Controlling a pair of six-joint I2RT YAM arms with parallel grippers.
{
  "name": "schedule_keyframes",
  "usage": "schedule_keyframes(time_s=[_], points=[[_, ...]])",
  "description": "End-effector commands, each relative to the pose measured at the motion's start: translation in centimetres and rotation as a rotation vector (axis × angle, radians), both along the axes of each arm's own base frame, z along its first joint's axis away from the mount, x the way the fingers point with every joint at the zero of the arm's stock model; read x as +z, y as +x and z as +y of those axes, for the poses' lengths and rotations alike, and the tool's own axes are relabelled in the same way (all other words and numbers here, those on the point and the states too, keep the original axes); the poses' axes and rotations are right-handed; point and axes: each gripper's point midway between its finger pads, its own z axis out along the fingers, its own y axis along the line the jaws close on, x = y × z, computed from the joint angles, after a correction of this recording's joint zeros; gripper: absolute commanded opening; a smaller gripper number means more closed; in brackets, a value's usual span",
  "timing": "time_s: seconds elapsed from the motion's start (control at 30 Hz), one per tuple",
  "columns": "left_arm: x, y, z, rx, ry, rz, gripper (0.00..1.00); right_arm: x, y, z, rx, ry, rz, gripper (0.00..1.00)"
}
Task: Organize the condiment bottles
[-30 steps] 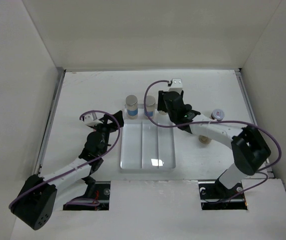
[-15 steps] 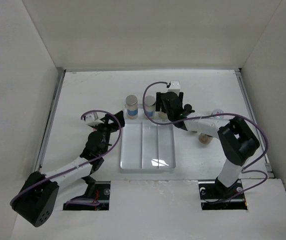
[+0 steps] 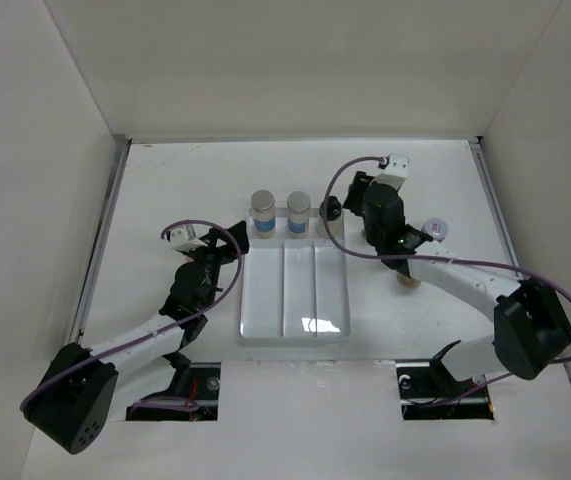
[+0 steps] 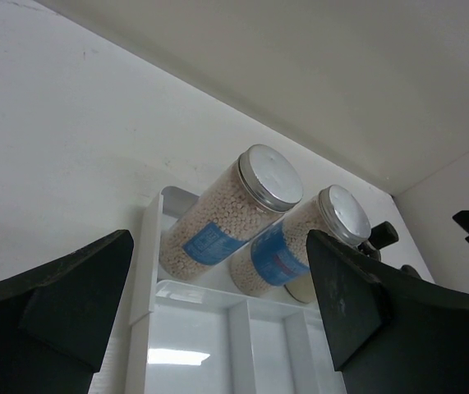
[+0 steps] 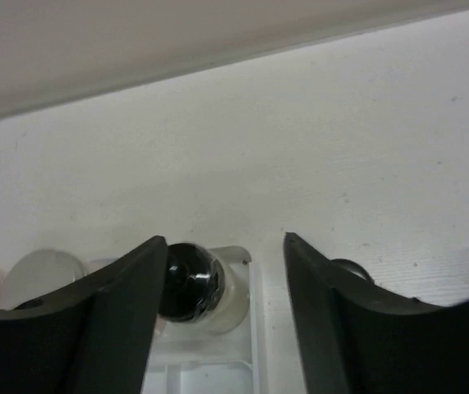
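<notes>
Two silver-lidded condiment bottles with blue labels (image 3: 263, 212) (image 3: 299, 212) stand upright at the far end of the white tray (image 3: 265, 295). A black-capped bottle (image 3: 332, 208) stands beside them at the far end of the right compartment; in the right wrist view it (image 5: 189, 283) sits just inside my left finger. My right gripper (image 3: 358, 198) is open and empty, above and right of that bottle. A pink-lidded bottle (image 3: 435, 229) stands right of the arm. My left gripper (image 3: 231, 262) is open and empty at the tray's left side, facing both blue-label bottles (image 4: 232, 215) (image 4: 298, 243).
Another small bottle (image 3: 408, 279) stands on the table under my right forearm. A dark cap (image 5: 349, 269) shows just past my right finger. The tray's three compartments (image 4: 209, 357) hold nothing at the near end. White walls close in the table on three sides.
My right gripper has drawn back to the right, away from the tray's far right corner, leaving the black-capped bottle standing there. The left arm has not moved.
</notes>
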Motion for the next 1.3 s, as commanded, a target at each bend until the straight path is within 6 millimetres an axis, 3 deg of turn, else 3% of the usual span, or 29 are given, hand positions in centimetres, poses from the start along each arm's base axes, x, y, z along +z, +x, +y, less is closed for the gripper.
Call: schedule_keyframes(time_s=[0.0, 0.07, 0.13, 0.17, 0.23, 0.27, 0.33, 0.53, 0.7, 0.87, 0.93, 1.07, 1.2, 1.27], points=[[2.3, -0.2, 0.1, -0.007, -0.035, -0.073, 0.87, -0.7, 0.9, -3.5, -0.125, 0.007, -0.006, 0.49], [2.3, -0.2, 0.0, -0.007, -0.035, -0.073, 0.87, -1.9, 1.2, -4.6, -0.159, -0.009, 0.037, 0.34], [2.0, -0.1, 0.0, -0.010, -0.029, -0.063, 0.87, -3.2, 1.4, -5.2, -0.173, -0.028, 0.084, 0.37], [2.0, -0.2, -0.2, -0.015, -0.030, -0.064, 0.87, -3.8, 1.5, -5.6, -0.182, -0.045, 0.100, 0.44], [2.4, -0.4, -0.4, -0.024, -0.036, -0.076, 0.87, -4.8, 1.7, -6.1, -0.191, -0.061, 0.125, 0.73], [2.5, -0.4, -0.4, -0.022, -0.037, -0.077, 0.87, -5.4, 1.8, -6.4, -0.194, -0.066, 0.141, 0.82], [2.1, -0.2, -0.2, -0.016, -0.030, -0.067, 0.87, -6.4, 2.1, -6.3, -0.179, -0.078, 0.173, 0.86], [1.8, -0.1, -0.4, -0.016, -0.026, -0.058, 0.87, -8.9, 2.5, -5.6, -0.156, -0.087, 0.243, 0.79], [1.8, -0.1, -0.7, -0.025, -0.024, -0.056, 0.87, -9.6, 2.6, -5.6, -0.161, -0.089, 0.256, 0.63], [1.2, 0.3, -0.7, -0.024, -0.015, -0.036, 0.87, -8.2, 2.4, -5.8, -0.171, -0.081, 0.226, 0.43], [1.6, 0.1, -0.7, -0.028, -0.019, -0.050, 0.87, -6.3, 1.8, -6.5, -0.198, -0.072, 0.175, 0.41], [1.9, 0.0, -0.4, -0.025, -0.022, -0.058, 0.87, -2.7, -0.4, -5.8, -0.161, -0.064, 0.100, 0.40], [2.0, 0.0, -1.1, -0.051, -0.016, -0.057, 0.87, -1.8, -4.2, -3.4, -0.061, -0.068, 0.100, 0.39], [1.6, 0.2, -1.2, -0.051, -0.010, -0.048, 0.87, -1.9, -6.1, -1.0, 0.027, -0.071, 0.108, 0.39]])
